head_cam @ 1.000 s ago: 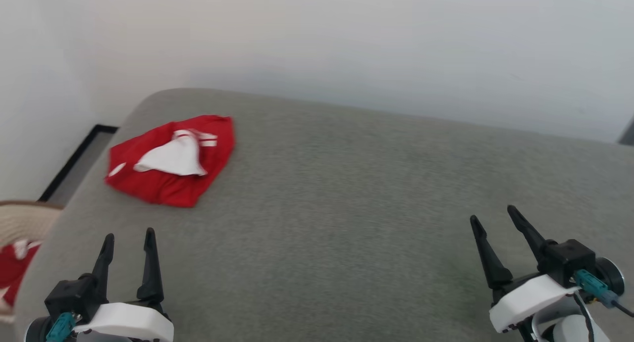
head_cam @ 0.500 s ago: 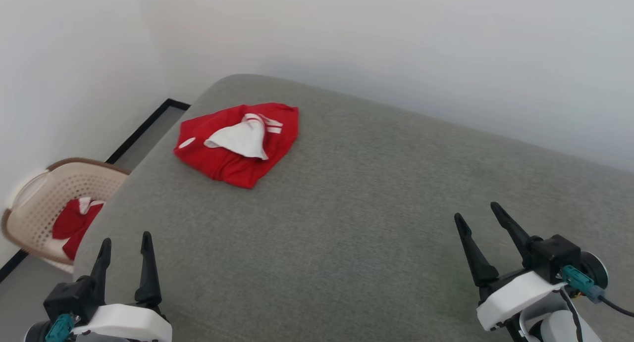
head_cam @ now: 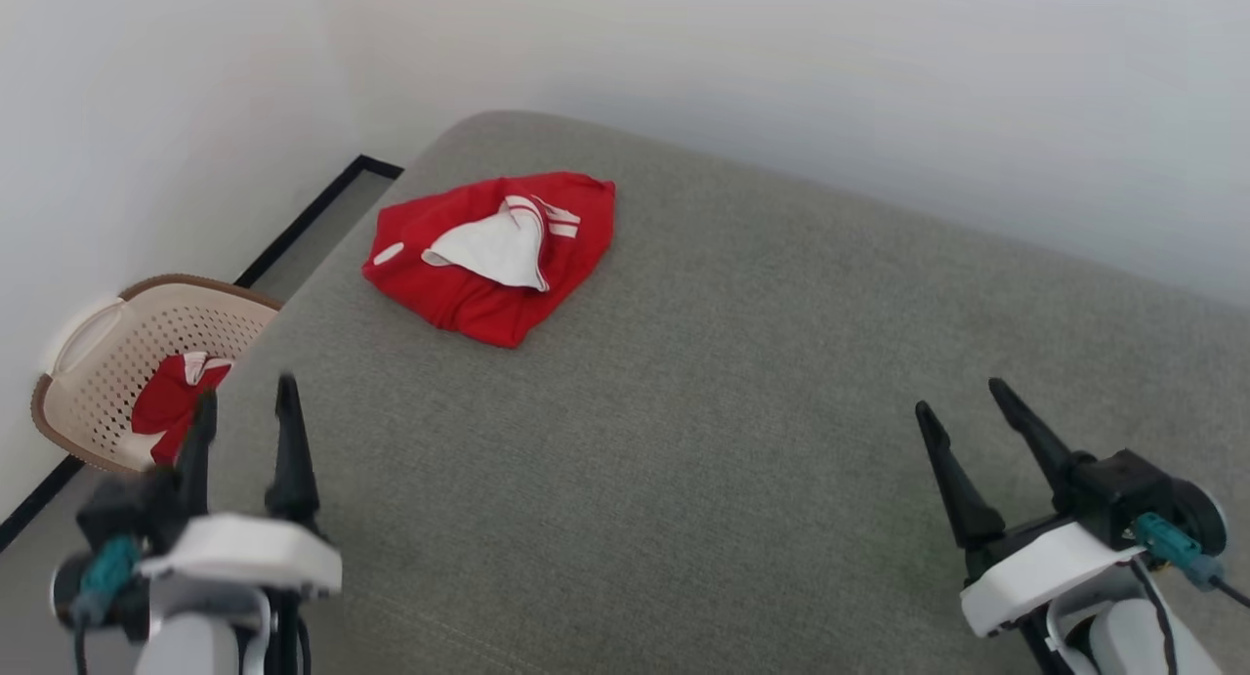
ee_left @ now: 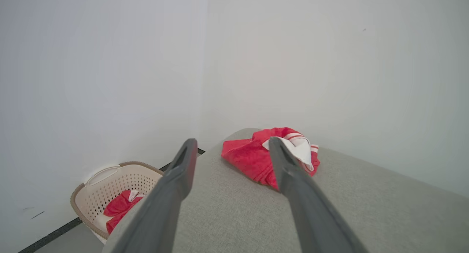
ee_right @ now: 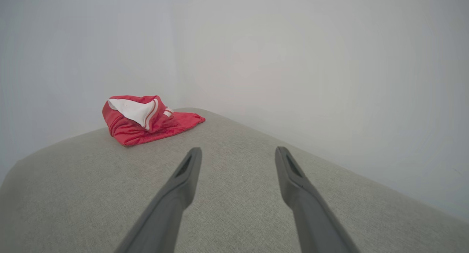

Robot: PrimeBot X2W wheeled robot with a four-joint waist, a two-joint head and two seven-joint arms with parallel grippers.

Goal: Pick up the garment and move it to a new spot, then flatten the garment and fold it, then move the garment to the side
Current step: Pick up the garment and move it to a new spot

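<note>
**Item 1. Left gripper**. At the near left of the head view, blurred. It has two long dark fingers on a white housing. The fingers are spread apart with nothing between them, and they hang over the near left edge of the cushion.

**Item 2. Right gripper**. At the near right, in sharp focus. Its fingers are likewise spread wide and hold nothing. It hovers above bare grey fabric, well apart from the garment.

**Item 3. Cushion**. A broad padded surface in grey-green woven cloth with a rounded far left corner.

**Item 4. Basket**. Cream perforated plastic with a brown rim, standing on the floor just beside the cushion's left edge. A second red-and-white cloth lies inside it.

**Item 5. The garment**. A red T-shirt in thin fabric with a slight sheen.
- Place: it lies on the cushion near the far left corner, well away from both grippers.
- Condition: crumpled into a rough, rumpled mound, not spread flat.
- One white short sleeve lies bunched on top, pointing towards the near side.
- Red-and-white striped trim shows beside the sleeve. Probably the sleeve seam, though the folds make that hard to confirm.
- A small white patch shows at the left end.
- The near corner tapers to a point, with soft ridges in the cloth.

**Item 6. Wall**. Plain pale grey, behind the cushion.
</note>
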